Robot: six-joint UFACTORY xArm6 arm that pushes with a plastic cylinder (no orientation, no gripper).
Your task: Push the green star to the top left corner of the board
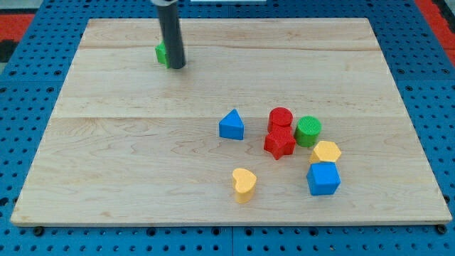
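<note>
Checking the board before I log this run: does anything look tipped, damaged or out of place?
Nothing stands out. The green star sits alone at upper left, mostly hidden behind my tip; the remaining blocks sit upright at lower right.

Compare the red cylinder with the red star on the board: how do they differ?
The red cylinder is round with a flat top; the red star has points. The cylinder sits nearer the view's top, the star just below it, seemingly touching. The cylinder stands slightly taller. Both share the same red colour.
</note>
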